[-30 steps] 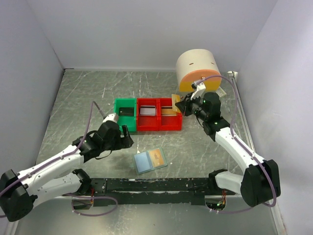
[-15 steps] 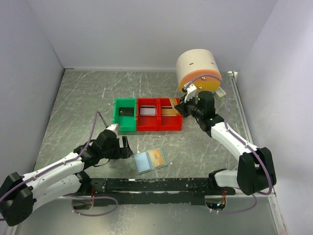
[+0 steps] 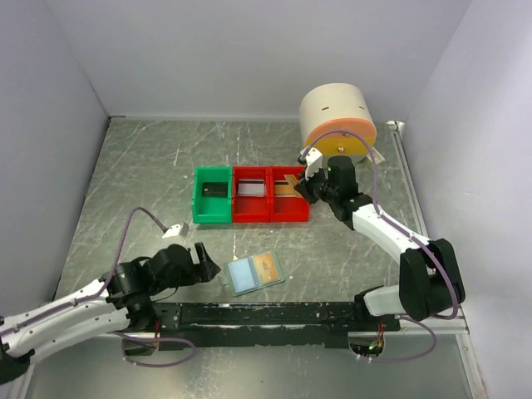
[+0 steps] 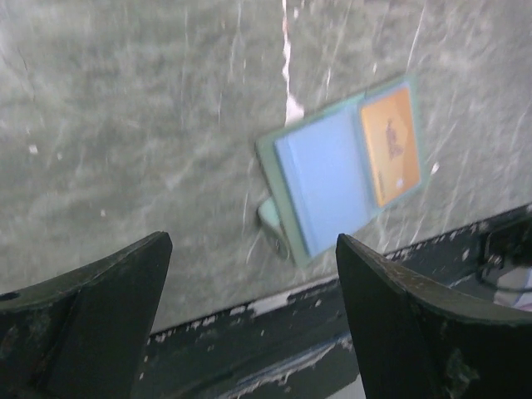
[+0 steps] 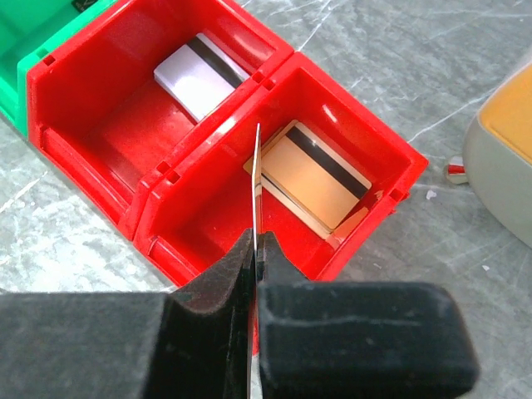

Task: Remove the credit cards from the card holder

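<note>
Tan card [image 5: 309,177] lies in red bin [image 5: 366,125] near drum [image 5: 507,125]

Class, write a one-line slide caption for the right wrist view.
Right fingers pinch a card edge-on over a red bin already holding a tan card.

Soft even light; in the left wrist view the card holder [image 4: 332,174] seems motion-blurred.

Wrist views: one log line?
right gripper: shut on thin card over red plastic bin; left gripper: open near pale blue plastic card holder; orange card: pocketed
</note>
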Tool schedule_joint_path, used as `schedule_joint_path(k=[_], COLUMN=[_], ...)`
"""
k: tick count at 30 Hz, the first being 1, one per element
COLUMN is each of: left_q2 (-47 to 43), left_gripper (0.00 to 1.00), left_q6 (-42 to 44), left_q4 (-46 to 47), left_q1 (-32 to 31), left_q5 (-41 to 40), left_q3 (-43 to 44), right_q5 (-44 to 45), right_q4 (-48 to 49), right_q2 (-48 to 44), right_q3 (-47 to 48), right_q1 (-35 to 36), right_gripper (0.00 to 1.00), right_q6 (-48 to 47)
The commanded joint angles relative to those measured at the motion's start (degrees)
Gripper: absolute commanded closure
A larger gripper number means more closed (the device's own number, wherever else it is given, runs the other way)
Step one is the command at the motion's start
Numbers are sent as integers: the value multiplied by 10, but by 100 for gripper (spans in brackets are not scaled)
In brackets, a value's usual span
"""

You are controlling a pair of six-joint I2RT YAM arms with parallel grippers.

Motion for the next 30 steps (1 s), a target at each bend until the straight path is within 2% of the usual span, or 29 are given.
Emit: schedule_joint_path(k=[1, 4, 10, 16, 21, 26, 30], left_q2=[14, 51, 110, 86, 55, 103, 125], left_gripper=[9, 9, 5, 3, 3, 3, 3], left_q6=[-114, -120, -24, 46, 41, 19, 40], left_q4=[-129, -144, -130, -90, -85, -115, -95], left_q1=[-102, -141, -146, -146, -146, -146, -145], left_q5=[-112, -141, -194, -213, -220, -215, -192], left_q3=[32, 47, 118, 130, 115, 131, 129], right_q5=[1, 2, 25, 26, 19, 21, 21], right_q4=[0, 8, 1, 1, 7, -4, -10], right_q2=[6, 8, 25, 28, 25, 49, 82], right_q3=[20, 15, 24, 27, 19, 27, 42], right_q1=[11, 16, 20, 20, 21, 21, 27], right_gripper=[100, 100, 100, 100, 100, 100, 100], right_q6=[-8, -7, -24, -28, -22, -59, -121])
